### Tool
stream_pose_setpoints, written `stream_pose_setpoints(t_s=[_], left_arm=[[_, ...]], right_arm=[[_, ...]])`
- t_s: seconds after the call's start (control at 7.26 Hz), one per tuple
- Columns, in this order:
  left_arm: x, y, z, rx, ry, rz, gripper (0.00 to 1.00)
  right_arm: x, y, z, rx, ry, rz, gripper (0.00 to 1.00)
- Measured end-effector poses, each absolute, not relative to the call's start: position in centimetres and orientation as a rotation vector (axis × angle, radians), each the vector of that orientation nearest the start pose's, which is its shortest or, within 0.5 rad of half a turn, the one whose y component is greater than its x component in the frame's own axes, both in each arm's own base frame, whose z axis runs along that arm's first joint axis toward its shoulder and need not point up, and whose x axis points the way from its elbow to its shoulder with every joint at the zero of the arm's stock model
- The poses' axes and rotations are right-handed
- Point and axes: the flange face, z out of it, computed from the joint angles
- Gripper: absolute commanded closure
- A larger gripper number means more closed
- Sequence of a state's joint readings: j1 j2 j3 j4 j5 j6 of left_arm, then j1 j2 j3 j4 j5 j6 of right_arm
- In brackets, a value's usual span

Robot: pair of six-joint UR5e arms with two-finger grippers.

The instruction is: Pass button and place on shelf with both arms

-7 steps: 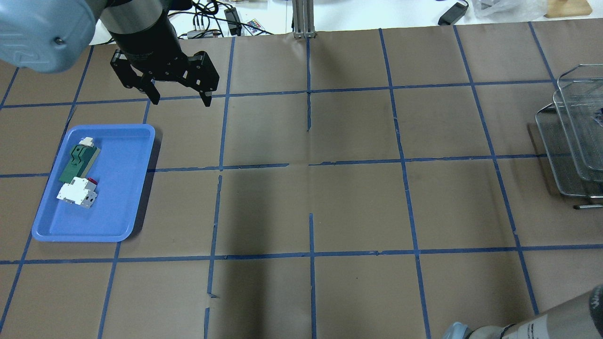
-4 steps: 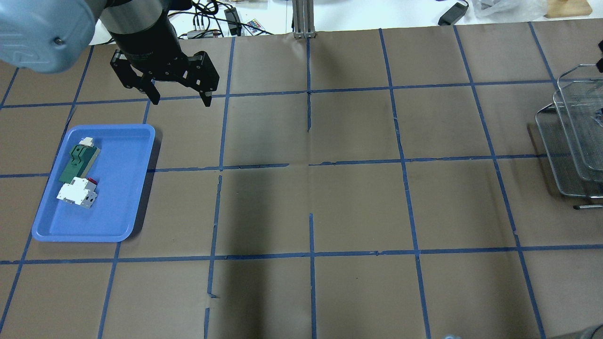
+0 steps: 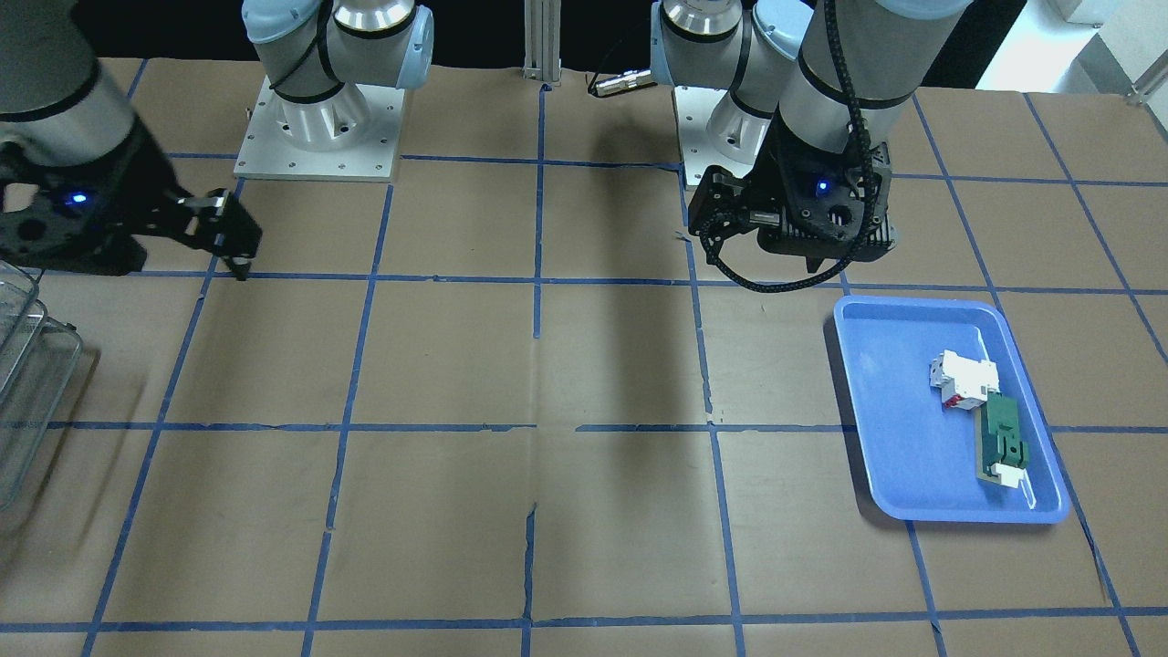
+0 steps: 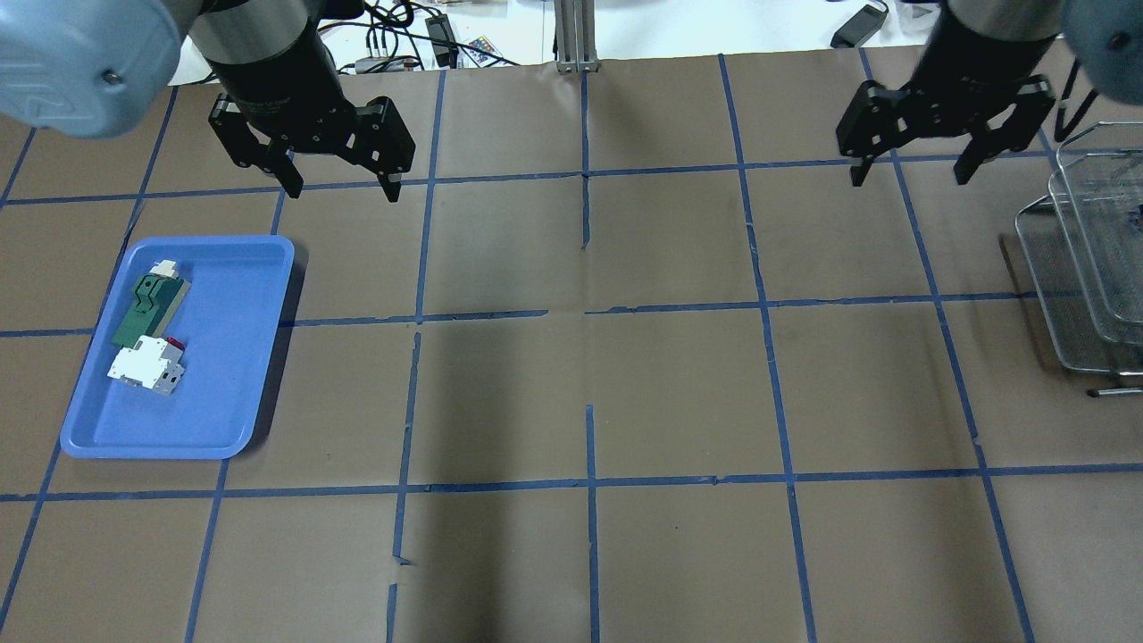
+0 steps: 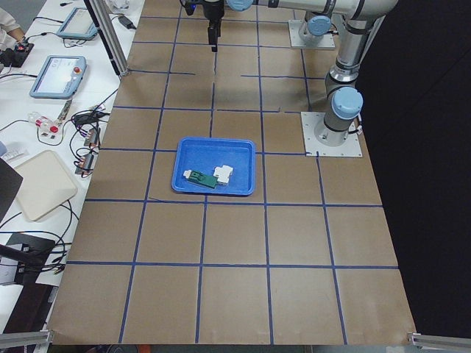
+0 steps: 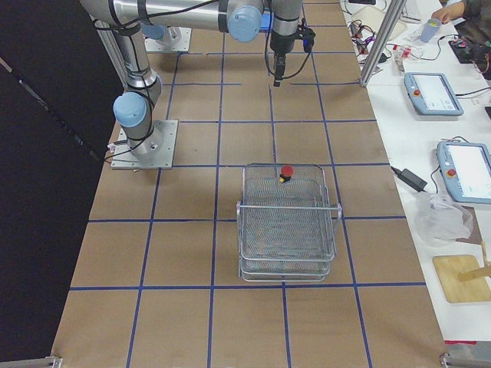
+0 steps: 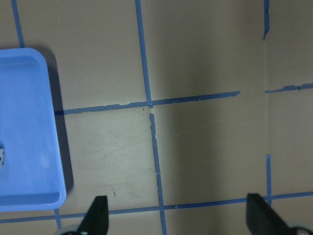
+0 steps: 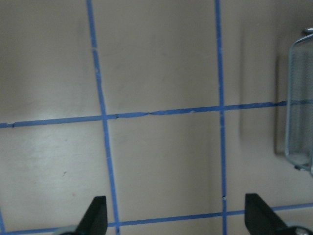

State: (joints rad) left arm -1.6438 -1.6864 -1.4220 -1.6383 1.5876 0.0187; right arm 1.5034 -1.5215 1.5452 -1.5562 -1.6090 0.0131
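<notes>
One button [image 6: 286, 172], one shelf [image 6: 288, 205], two tools [image 4: 344, 194] [image 4: 910, 181]

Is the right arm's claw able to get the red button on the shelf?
Probably yes. The right claw is open and empty, and the button sits uncovered on the shelf, with nothing between them.

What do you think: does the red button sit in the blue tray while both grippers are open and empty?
Not quite: the exterior right view shows the button on the shelf, not in the blue tray. The left gripper and right gripper are open and empty.
</notes>
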Motion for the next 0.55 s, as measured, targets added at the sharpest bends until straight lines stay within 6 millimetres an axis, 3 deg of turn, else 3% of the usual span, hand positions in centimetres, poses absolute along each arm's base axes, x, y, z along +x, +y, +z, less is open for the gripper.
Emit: stream_pose_setpoints(t_s=[0.28, 0.55], left_arm=[[-17.0, -52.6, 49.5, 0.143, 3.12, 0.052, 0.0], [-17.0, -52.6, 49.5, 0.142, 3.119, 0.052, 0.0]], right_arm=[[12.5, -46.4, 47.9, 0.166, 3.123, 0.05, 0.0], [12.5, -43.5, 48.1, 0.16, 3.14, 0.072, 0.0]])
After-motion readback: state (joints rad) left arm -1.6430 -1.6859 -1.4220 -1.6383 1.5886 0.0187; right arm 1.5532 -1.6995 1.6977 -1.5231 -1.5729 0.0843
